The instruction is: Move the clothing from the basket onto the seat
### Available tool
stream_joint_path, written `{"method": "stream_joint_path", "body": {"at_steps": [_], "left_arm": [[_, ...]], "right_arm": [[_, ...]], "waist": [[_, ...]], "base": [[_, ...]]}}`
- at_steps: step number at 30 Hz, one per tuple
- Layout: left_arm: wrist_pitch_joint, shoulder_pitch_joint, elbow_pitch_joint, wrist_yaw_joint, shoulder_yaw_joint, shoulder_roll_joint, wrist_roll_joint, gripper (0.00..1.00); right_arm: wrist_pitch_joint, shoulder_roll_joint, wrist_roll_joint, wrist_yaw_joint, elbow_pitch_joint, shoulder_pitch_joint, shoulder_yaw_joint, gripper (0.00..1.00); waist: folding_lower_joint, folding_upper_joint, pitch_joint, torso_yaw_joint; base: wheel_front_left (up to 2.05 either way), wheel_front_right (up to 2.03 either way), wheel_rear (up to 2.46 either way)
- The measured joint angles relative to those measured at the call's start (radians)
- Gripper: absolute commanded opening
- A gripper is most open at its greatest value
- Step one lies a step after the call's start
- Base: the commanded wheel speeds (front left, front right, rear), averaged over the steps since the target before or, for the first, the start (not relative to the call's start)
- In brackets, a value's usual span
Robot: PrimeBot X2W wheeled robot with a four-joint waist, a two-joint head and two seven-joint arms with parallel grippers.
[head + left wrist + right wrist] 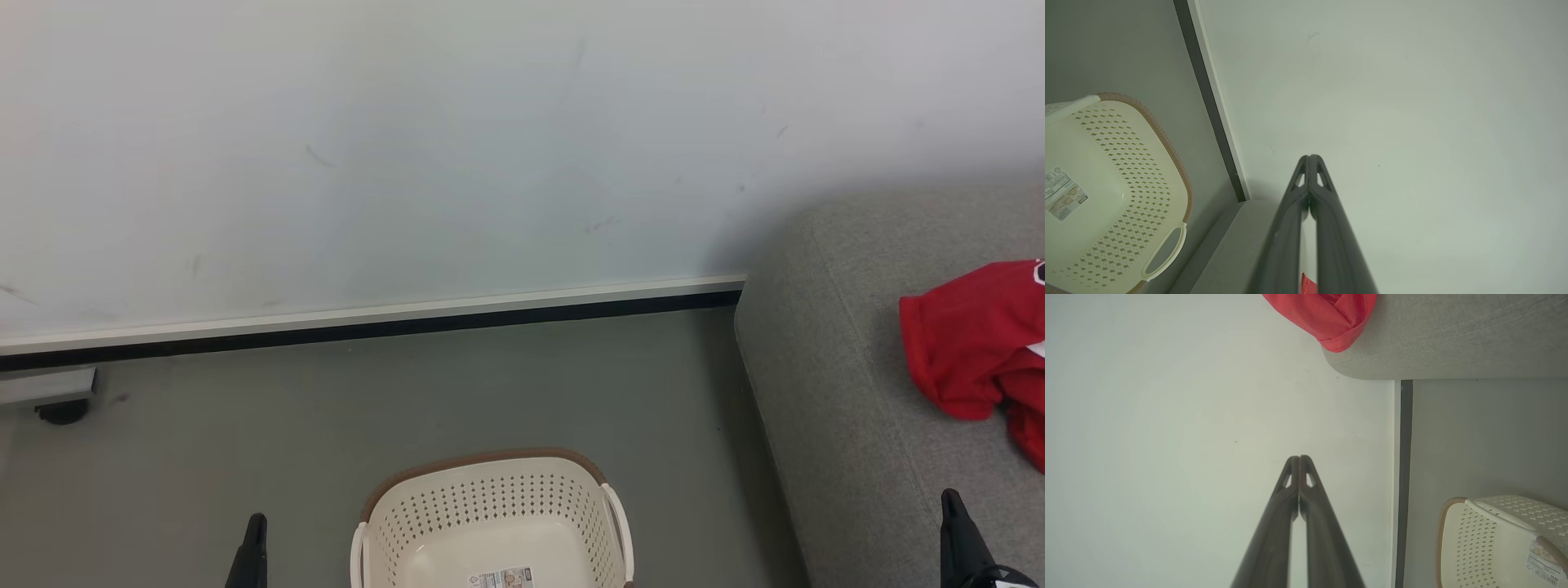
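Reckon I'm done: cream perforated plastic basket (490, 498) looks empty, red jersey (963, 343) sits on the light-grey fabric cushion (833, 392) beside it, my left fingers (1331, 237) and right fingers (1274, 539) pinched together, holding nothing.

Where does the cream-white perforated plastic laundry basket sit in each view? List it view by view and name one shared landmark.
Head view: the cream-white perforated plastic basket is at bottom centre, cut off by the lower edge.
Left wrist view: the basket is at the lower left, with a label inside.
Right wrist view: the basket is in the bottom right corner.
Shared landmark: the black baseboard strip behind the basket.
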Motion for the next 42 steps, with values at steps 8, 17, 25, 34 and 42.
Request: {"method": "stream_joint_path", "body": {"at_steps": [8, 17, 25, 34, 42], "left_arm": [[0.007, -0.002, -0.001, -0.001, 0.001, 0.0, -0.02, 0.0], [0.007, -0.002, -0.001, -0.001, 0.001, -0.001, -0.02, 0.0], [0.007, -0.002, -0.001, -0.001, 0.001, -0.001, -0.02, 0.0], [0.007, -0.002, -0.001, -0.001, 0.001, -0.001, -0.02, 0.0], [0.007, -0.002, -0.001, -0.001, 0.001, -0.001, -0.02, 0.0]], "right_arm": [[0.007, 0.001, 0.015, 0.0, -0.005, 0.001, -0.005, 0.0], [0.007, 0.001, 0.015, 0.0, -0.005, 0.001, -0.005, 0.0], [0.007, 0.001, 0.015, 0.0, -0.005, 0.002, -0.005, 0.0], [0.007, 0.001, 0.015, 0.0, -0.005, 0.002, -0.005, 0.0], [0.007, 0.001, 0.015, 0.0, -0.005, 0.002, -0.005, 0.0]], "waist": [[0.0, 0.0, 0.001, 0.0], [0.0, 0.0, 0.001, 0.0], [0.0, 0.0, 0.001, 0.0], [0.0, 0.0, 0.001, 0.0], [0.0, 0.0, 0.001, 0.0]], "base": [[0.0, 0.0, 0.0], [0.0, 0.0, 0.0], [0.0, 0.0, 0.0], [0.0, 0.0, 0.0], [0.0, 0.0, 0.0]]}}
